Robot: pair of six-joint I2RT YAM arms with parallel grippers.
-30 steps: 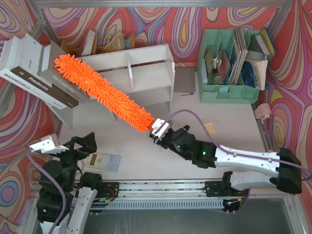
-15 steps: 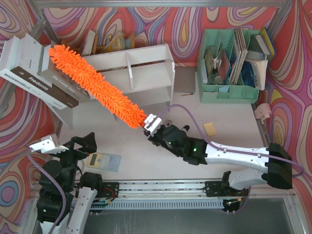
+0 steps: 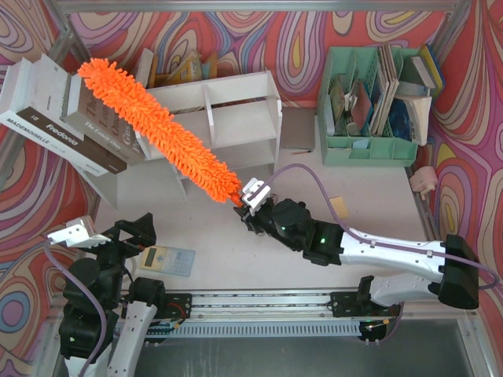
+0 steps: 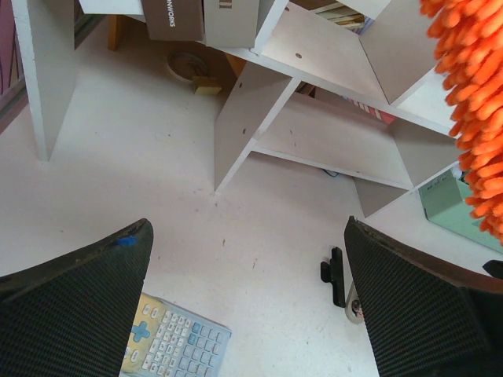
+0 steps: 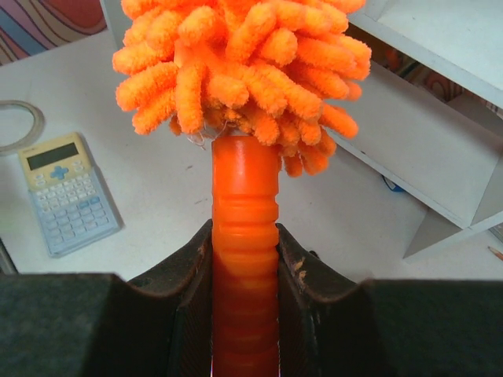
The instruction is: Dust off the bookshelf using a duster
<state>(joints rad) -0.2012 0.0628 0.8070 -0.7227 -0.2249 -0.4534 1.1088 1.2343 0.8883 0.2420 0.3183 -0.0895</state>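
Since the earlier frame, the long fluffy bright orange microfibre duster has swung its far tip up and to the left, and the right claw has shifted a little with it. Top view: the duster head lies diagonally across the left front of the wide white wooden two-tier bookshelf, its tip over the grey and brown books leaning at the shelf's left end. The step in hand is judged to be a sweep over the left section. The next move calls for drawing the head rightward across the remaining tiers with the fibres kept in contact. The shelf's right compartments appear bare. The mint-green plastic file organiser holds upright books and folders in its slots. The left claw sits near its base, beside a pale calculator. Left wrist view: this claw is spread wide, holding nothing, above the white table. Right wrist view: the right claw pinches the duster's ribbed orange handle just below the fluffy head.
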